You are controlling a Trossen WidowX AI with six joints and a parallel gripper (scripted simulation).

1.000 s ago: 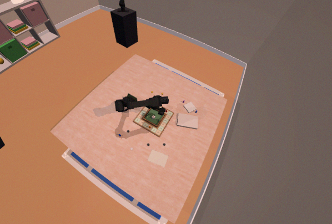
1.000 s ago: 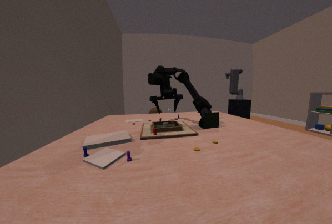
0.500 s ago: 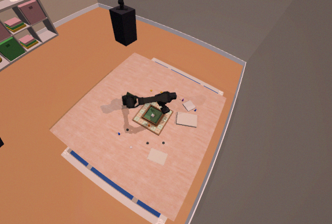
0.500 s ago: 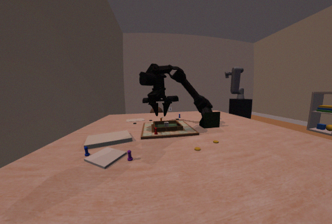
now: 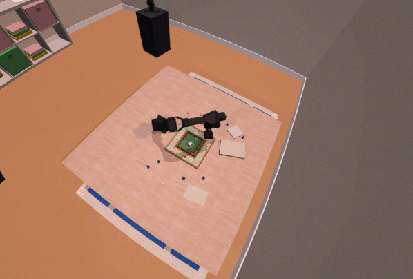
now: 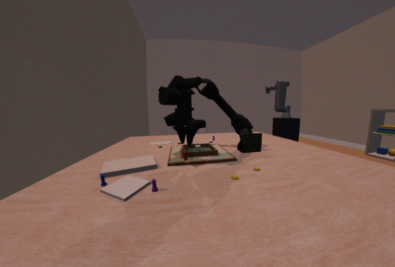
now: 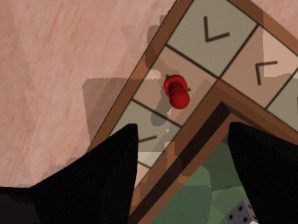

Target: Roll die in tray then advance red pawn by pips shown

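Note:
My gripper [image 6: 185,143] [image 7: 182,132] is partly open and empty, pointing down above the board [image 6: 202,162] [image 7: 237,20] by a tray corner. In the top view its fingers are hidden under the wrist. The red pawn [image 6: 185,156] [image 7: 177,95] stands upright on a board square, just beyond the gap between the fingertips in the wrist view and not touched. The white die [image 5: 190,143] [image 6: 197,147] [image 7: 240,214] rests in the green-floored tray [image 5: 185,150] [image 6: 200,153] [image 7: 206,111]. A face with several pips shows at the wrist view's bottom edge; the top face is not clear.
An orange pawn [image 5: 185,156] stands on the board's near side in the top view. A white box [image 5: 232,148] [image 6: 129,166] and a white pad [image 5: 235,131] [image 6: 126,188] lie beside the board, with a purple pawn [image 6: 154,185] and a blue pawn [image 6: 103,180]. Yellow discs [image 6: 235,177] lie nearby.

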